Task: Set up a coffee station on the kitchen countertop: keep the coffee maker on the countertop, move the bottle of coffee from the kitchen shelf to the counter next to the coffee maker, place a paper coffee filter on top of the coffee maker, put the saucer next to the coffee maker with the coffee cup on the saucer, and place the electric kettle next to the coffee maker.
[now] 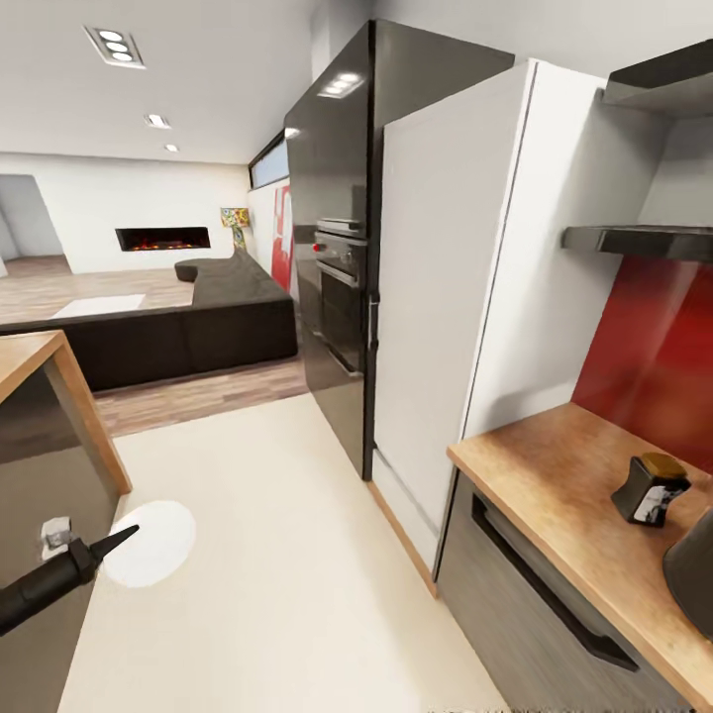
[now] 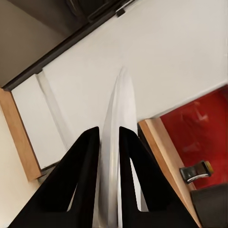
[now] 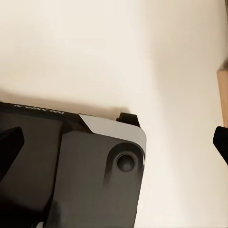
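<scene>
Kitchen countertop (image 1: 555,475): one bottle of coffee (image 1: 649,488); left claw (image 2: 109,142) round one saucer (image 2: 121,114).

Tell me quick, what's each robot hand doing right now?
Left gripper: closed on the saucer, held edge-on between its fingers.
Right gripper: open and empty.

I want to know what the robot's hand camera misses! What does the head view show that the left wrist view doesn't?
Head view: the sofa, the fireplace, the oven, and the saucer as a round white disc. Left wrist view: the saucer edge-on, pinched between the black jaws. Both: the saucer, the bottle of coffee, the kitchen countertop and the red wall.
</scene>
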Available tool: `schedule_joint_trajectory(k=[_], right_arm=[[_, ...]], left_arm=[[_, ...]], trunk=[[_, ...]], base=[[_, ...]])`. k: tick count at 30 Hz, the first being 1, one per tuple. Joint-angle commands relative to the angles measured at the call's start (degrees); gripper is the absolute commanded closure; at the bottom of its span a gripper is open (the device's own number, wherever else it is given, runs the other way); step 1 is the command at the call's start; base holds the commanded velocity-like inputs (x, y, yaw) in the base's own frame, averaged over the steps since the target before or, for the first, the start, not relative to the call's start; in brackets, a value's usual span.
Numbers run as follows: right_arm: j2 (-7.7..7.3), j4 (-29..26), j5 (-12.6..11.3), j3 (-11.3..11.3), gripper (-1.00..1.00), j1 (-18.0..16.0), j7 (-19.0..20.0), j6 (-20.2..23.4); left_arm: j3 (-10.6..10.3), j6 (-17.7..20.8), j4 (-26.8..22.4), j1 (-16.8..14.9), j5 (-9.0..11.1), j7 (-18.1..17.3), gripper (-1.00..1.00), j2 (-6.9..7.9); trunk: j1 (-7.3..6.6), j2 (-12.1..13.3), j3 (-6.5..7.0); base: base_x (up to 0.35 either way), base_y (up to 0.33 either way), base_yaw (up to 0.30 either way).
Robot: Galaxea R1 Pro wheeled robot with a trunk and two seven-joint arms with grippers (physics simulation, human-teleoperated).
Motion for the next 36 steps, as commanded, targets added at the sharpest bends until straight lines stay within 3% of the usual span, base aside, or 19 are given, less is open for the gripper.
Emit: schedule_joint_trajectory(k=[1, 18, 26, 36], right_arm=[[0.02, -0.1, -0.4, 0.5, -1.00, 0.0, -0.2, 0.3], [0.02, -0.1, -0.4, 0.5, -1.00, 0.0, -0.2, 0.3], [0.02, -0.1, -0.4, 0.5, -1.00, -0.1, -0.2, 0.3], [-0.22, -0.1, -0.5, 0.4, -1.00, 0.0, -0.3, 0.3]], left_arm=[[0.1, 0.4, 0.0, 0.0, 0.1, -0.1, 1.00, 0.01], [0.1, 0.4, 0.0, 0.0, 0.1, -0.1, 1.00, 0.01], [0.1, 0.4, 0.0, 0.0, 0.1, 0.0, 1.00, 0.01], [0.1, 0.4, 0.0, 0.0, 0.1, 0.0, 1.00, 0.01]], trunk=[[0.04, -0.1, -0.13], [0.04, -0.1, -0.13], [0.04, -0.1, -0.13], [0.04, -0.1, -0.13]], base=[[0.000, 0.000, -0.261], [0.000, 0.004, -0.261], [0.000, 0.219, -0.261], [0.000, 0.033, -0.261]])
